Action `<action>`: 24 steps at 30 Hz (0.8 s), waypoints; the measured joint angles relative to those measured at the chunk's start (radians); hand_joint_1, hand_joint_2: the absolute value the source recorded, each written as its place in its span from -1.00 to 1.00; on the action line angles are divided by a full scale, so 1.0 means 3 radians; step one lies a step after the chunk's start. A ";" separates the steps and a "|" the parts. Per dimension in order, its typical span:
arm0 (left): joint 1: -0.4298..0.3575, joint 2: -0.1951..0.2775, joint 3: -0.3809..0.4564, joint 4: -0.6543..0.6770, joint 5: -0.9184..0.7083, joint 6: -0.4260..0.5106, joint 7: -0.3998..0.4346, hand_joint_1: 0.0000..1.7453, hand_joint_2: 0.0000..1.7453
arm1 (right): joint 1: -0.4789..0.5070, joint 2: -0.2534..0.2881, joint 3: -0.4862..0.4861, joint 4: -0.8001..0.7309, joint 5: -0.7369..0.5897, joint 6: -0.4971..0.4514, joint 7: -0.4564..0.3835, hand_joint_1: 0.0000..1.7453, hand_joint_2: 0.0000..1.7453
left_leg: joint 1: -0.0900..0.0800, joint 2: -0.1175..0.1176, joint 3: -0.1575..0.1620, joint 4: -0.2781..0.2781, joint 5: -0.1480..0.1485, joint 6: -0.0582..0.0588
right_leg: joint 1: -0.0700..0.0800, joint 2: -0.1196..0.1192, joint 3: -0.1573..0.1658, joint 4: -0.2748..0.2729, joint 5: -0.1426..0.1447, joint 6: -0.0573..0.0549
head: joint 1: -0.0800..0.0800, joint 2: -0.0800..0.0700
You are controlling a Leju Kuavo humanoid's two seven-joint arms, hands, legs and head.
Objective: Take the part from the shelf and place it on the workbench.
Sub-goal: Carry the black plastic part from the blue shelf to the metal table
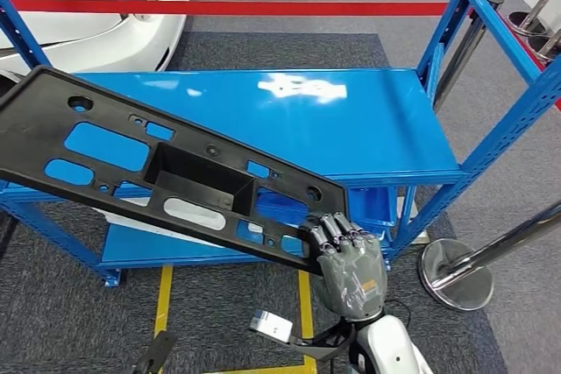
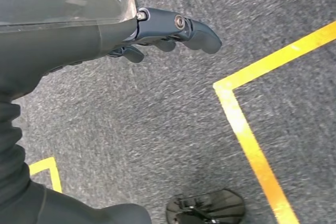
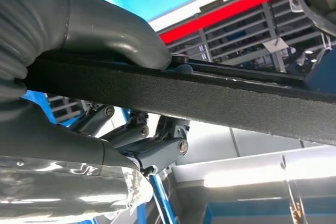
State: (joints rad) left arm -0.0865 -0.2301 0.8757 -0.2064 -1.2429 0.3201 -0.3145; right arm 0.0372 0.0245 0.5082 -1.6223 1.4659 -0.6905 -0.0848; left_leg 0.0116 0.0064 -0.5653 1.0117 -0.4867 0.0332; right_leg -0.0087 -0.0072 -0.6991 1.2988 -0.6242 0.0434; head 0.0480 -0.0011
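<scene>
No brand, label or writing can be read on anything here. There is one part (image 1: pixel 166 183): a long, flat black plastic panel with many cut-outs and a deep rectangular recess near its middle. It lies tilted across the front of the blue shelf (image 1: pixel 371 129), its far end raised over the shelf's left corner and its near end lower, in front of the shelf's front edge. The blue top board shows through the panel's openings.

The right robot hand (image 1: pixel 344 262) holds the part at that near end: dark fingers (image 1: pixel 334 229) lie over the panel's top face, and in the right wrist view the thick grey thumb (image 3: pixel 115 32) presses on one face of the black edge (image 3: pixel 222 100) while the darker fingers (image 3: pixel 158 148) close on the other.

The left robot hand (image 2: pixel 166 32) hangs over grey carpet, away from the shelf; it holds nothing, and its fingers reach forward with slight gaps between them.

The shelf has two boards in sight, the wide top one and a lower one beneath it. One red barrier tape (image 1: pixel 265 8) runs behind the shelf, with a white car (image 1: pixel 99 6) beyond it. One round chrome stanchion base (image 1: pixel 457 273) stands right of the shelf. Yellow floor lines (image 1: pixel 164 299) run under the shelf's front.
</scene>
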 joint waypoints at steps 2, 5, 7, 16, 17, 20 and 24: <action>0.0001 0.0000 0.0001 0.0000 0.0000 0.0000 0.0000 -1.00 1.00 | -0.0002 0.0000 0.0000 0.0010 -0.0001 0.0000 0.0000 1.00 1.00 | -0.0025 0.0000 -0.0069 0.0001 0.0056 0.0005 | 0.0011 0.0004 0.0208 -0.0173 0.0121 -0.0040 | 0.0000 0.0000; 0.0000 -0.0002 0.0001 0.0000 0.0000 0.0000 0.0000 -1.00 1.00 | -0.0018 0.0000 0.0000 0.0011 -0.0001 0.0000 0.0000 1.00 1.00 | -0.0050 -0.0002 -0.0132 0.0001 0.0129 -0.0010 | 0.0062 0.0014 0.0714 -0.0924 0.0266 -0.0157 | -0.0004 0.0000; 0.0000 -0.0004 0.0001 0.0000 -0.0001 0.0000 -0.0001 -1.00 1.00 | -0.0024 0.0000 0.0000 0.0010 -0.0001 -0.0001 0.0000 1.00 1.00 | -0.0034 0.0001 -0.0159 -0.0003 0.0179 -0.0047 | 0.0094 0.0020 0.0819 -0.1135 0.0265 -0.0193 | -0.0004 0.0000; 0.0010 0.0006 0.0001 0.0000 -0.0001 -0.0001 0.0001 -1.00 1.00 | -0.0034 0.0012 -0.0007 0.0024 -0.0019 -0.0002 0.0002 1.00 1.00 | 0.0015 -0.0006 -0.0354 0.0899 -0.0420 -0.0176 | 0.0071 -0.0020 0.0470 -0.1126 0.0557 -0.0231 | -0.0015 0.0000; 0.0010 0.0007 0.0001 0.0000 -0.0001 -0.0001 0.0001 -1.00 1.00 | -0.0033 0.0012 -0.0008 0.0025 -0.0022 -0.0002 0.0002 1.00 1.00 | 0.0023 -0.0006 -0.0266 0.0836 -0.0332 -0.0188 | 0.0063 -0.0020 0.0408 -0.1094 0.0577 -0.0218 | -0.0016 0.0000; 0.0001 0.0009 0.0001 0.0000 -0.0001 -0.0001 0.0000 -1.00 1.00 | -0.0034 0.0013 -0.0009 0.0026 -0.0035 -0.0003 0.0002 1.00 1.00 | 0.0042 -0.0011 0.0152 0.0253 -0.0199 -0.0222 | 0.0044 -0.0017 0.0231 -0.0960 0.0617 -0.0169 | -0.0020 0.0000; 0.0006 0.0009 0.0001 0.0000 -0.0001 -0.0002 0.0002 -1.00 1.00 | -0.0033 0.0012 -0.0012 0.0025 -0.0046 -0.0006 0.0002 1.00 1.00 | 0.0027 -0.0017 0.0225 0.0040 -0.0243 -0.0134 | 0.0049 -0.0013 0.0138 -0.0887 0.0693 -0.0099 | -0.0022 0.0000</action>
State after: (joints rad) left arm -0.0847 -0.2275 0.8760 -0.2064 -1.2432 0.3194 -0.3141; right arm 0.0273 0.0282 0.5047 -1.6147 1.4520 -0.6923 -0.0843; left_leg 0.0198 0.0012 -0.4979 1.0236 -0.5597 -0.0070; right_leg 0.0061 -0.0110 -0.6576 1.0326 -0.4162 0.0136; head 0.0415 -0.0011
